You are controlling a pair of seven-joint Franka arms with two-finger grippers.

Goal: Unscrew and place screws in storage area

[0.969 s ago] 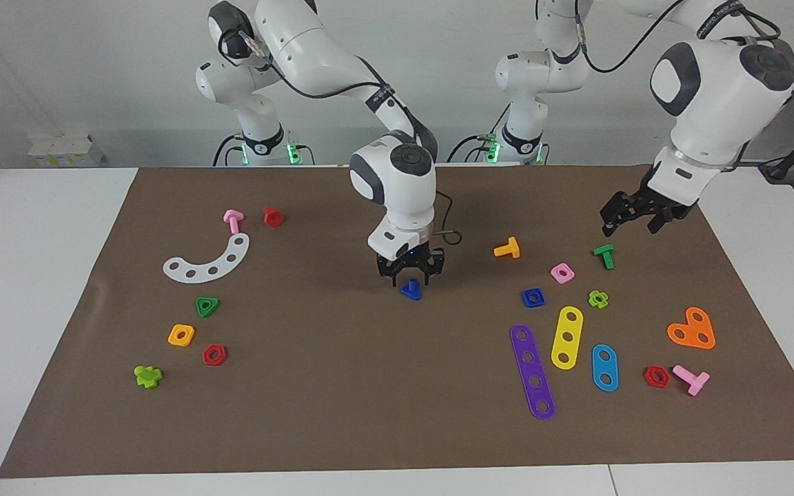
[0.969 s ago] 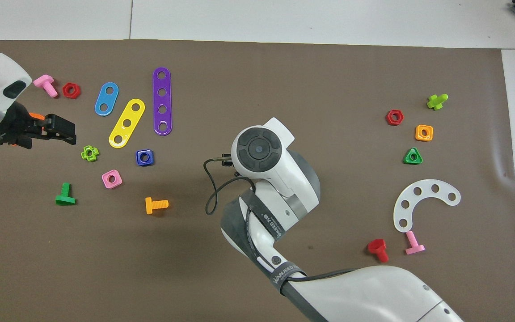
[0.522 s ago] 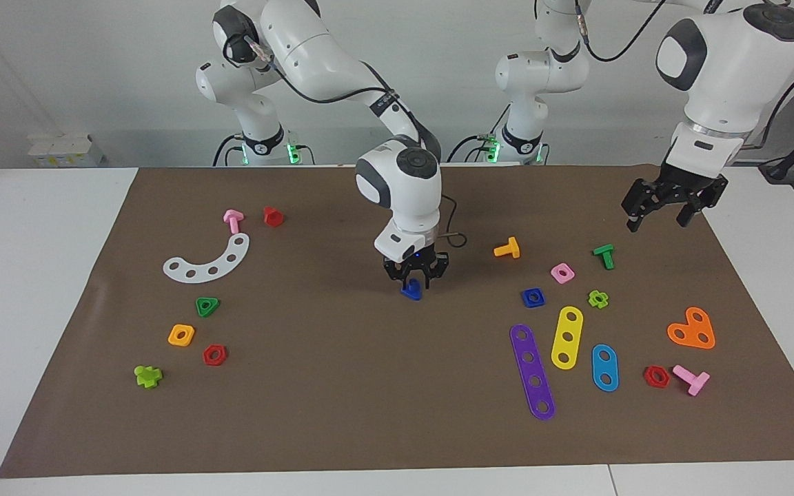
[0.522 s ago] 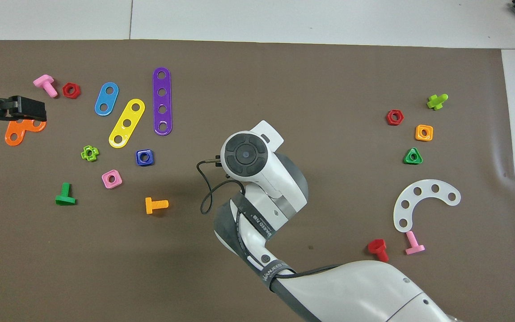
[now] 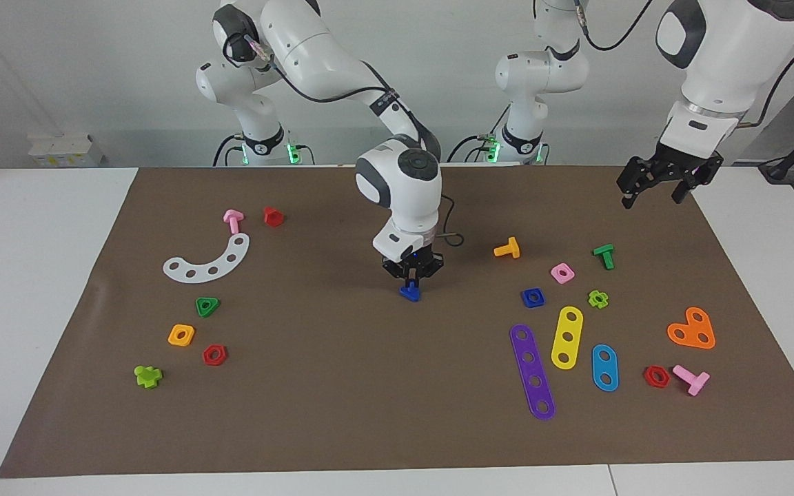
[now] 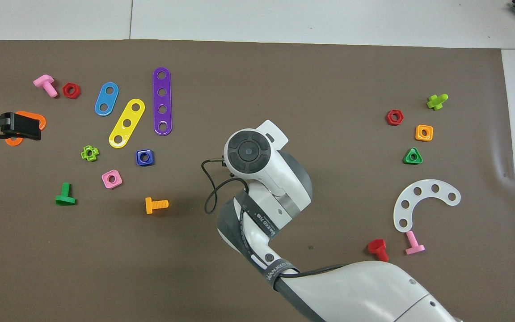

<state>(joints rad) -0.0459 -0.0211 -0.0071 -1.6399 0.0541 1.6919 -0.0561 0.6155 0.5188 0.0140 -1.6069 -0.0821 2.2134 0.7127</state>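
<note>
The right gripper [image 5: 411,277] stands at the middle of the brown mat [image 5: 342,386], its jaws closed on the stem of the dark-blue screw [image 5: 409,293], whose head rests on the mat. Open mat surrounds it, widest toward the edge farthest from the robots. The left gripper [image 5: 660,183] hangs jaws apart, holding nothing, over the mat at the left arm's end. Four flat strips lie at that end; one white curved strip [image 5: 208,260] at the other.
</note>
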